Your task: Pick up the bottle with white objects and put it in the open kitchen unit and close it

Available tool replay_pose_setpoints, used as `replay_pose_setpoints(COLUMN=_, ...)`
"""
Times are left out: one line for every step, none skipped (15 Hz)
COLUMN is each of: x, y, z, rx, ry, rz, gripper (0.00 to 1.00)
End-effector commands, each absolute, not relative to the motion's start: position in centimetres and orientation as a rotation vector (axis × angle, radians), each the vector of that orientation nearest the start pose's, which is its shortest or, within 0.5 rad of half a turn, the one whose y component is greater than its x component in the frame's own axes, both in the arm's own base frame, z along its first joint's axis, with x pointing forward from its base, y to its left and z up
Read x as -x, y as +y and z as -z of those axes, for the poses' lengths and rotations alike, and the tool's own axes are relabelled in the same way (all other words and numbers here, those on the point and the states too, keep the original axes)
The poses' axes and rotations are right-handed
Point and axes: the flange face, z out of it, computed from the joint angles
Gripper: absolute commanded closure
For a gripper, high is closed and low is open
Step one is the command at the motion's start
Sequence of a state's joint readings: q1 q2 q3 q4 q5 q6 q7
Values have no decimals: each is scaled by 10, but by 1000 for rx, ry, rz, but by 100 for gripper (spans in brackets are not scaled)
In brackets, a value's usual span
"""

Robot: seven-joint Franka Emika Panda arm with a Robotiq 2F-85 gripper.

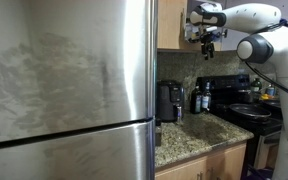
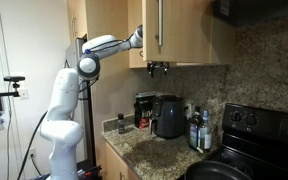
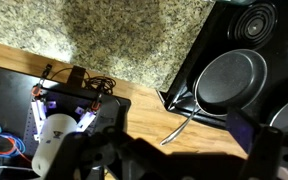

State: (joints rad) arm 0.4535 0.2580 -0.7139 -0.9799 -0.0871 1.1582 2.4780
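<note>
On the counter by the stove is the likeliest place for the pale bottle. An exterior view shows a pale bottle there beside the dark ones, and no view shows it in the gripper (image 2: 156, 69). In an exterior view one of the cabinet's tan doors is still shut, with a slim bar handle (image 2: 159, 25) upright on the front. Seen from beside the fridge (image 1: 64, 70), the cabinet (image 1: 169, 25) is too small to tell whether the door stands open. The gripper (image 1: 208, 40) hangs just under the cabinet's lower edge, close to the door. In the wrist view the gripper (image 3: 174, 152) has its dark, blurred fingers spread apart with nothing between them. Below it lie the granite, the pans on the stove, the wooden floor and the robot's dark base. The step in hand looks like the opening of the door, at its very start. Once the door is partly open, the next move calls for a flat push on its inner side. After that the arm should draw back and down, clear of the handle and of the air fryer (image 2: 167, 115) and the dark bottles (image 2: 196, 130) underneath.
</note>
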Motion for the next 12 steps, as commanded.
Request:
replay_pose_setpoints(x=-501, y=-73, z=-762, rx=920, ry=3171, rz=469, gripper=0)
replay_pose_setpoints(x=-489, y=-74, z=-768, rx=1001, ry=3159, rz=543, gripper=0)
replay_pose_setpoints(x=-477, y=-72, z=-775, rx=1085, ry=3139, rz=610, gripper=0)
replay_pose_setpoints(x=-463, y=-71, z=-782, rx=1169, ry=3103, rz=670, gripper=0)
replay_pose_setpoints(x=-453, y=-71, z=-791, rx=1233, ry=3047, rz=729, gripper=0)
replay_pose_setpoints(x=-440, y=-73, z=-797, rx=1297, ry=3000, rz=756, gripper=0)
replay_pose_setpoints(x=-429, y=-75, z=-802, rx=1347, ry=2943, rz=784, gripper=0)
replay_pose_setpoints(x=-417, y=-79, z=-805, rx=1384, ry=2890, rz=800, gripper=0)
replay_pose_setpoints(x=-406, y=-82, z=-806, rx=1416, ry=2837, rz=807, gripper=0)
replay_pose_setpoints(x=-394, y=-85, z=-807, rx=1450, ry=2786, rz=811, gripper=0)
replay_pose_setpoints(x=-376, y=-82, z=-813, rx=1459, ry=2736, rz=834, gripper=0)
replay_pose_setpoints(x=-363, y=-84, z=-812, rx=1481, ry=2681, rz=810, gripper=0)
